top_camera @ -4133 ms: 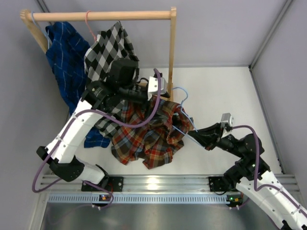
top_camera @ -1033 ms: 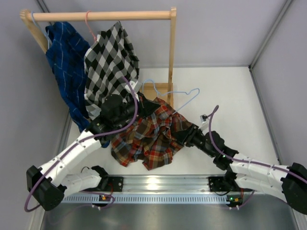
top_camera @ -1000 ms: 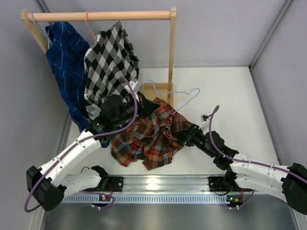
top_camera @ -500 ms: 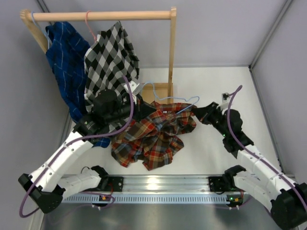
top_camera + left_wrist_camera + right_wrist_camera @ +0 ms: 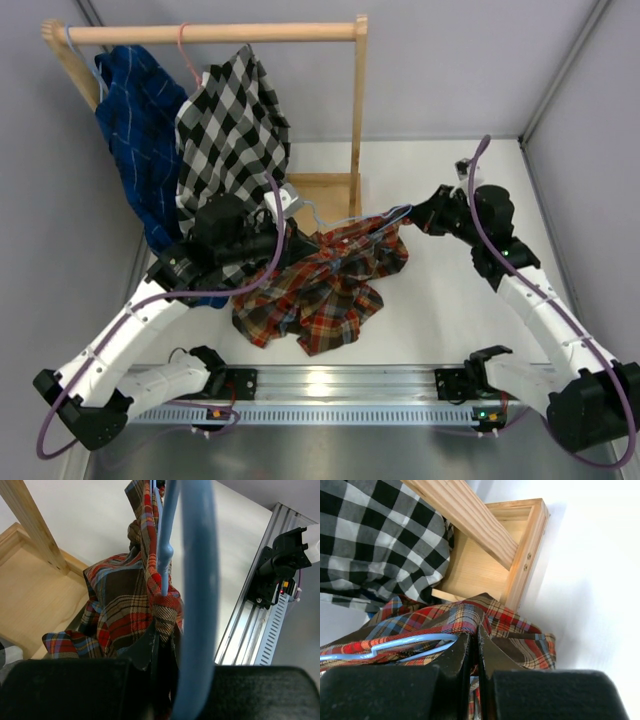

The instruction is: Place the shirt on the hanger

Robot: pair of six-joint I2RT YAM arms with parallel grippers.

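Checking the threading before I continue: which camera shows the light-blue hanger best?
Left wrist: the light-blue hanger looms close, one arm running down into the plaid shirt. Top external shows only a thin blue line at the shirt's far edge; right wrist shows just one looped end against the fabric.

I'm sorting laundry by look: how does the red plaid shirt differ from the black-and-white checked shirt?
Colour: the plaid shirt is red, orange and navy; the checked shirt is black and white.
Pose: the plaid shirt lies bunched on the table, one edge held up by the right gripper; the checked shirt hangs from the wooden rail.
Both have check patterns.
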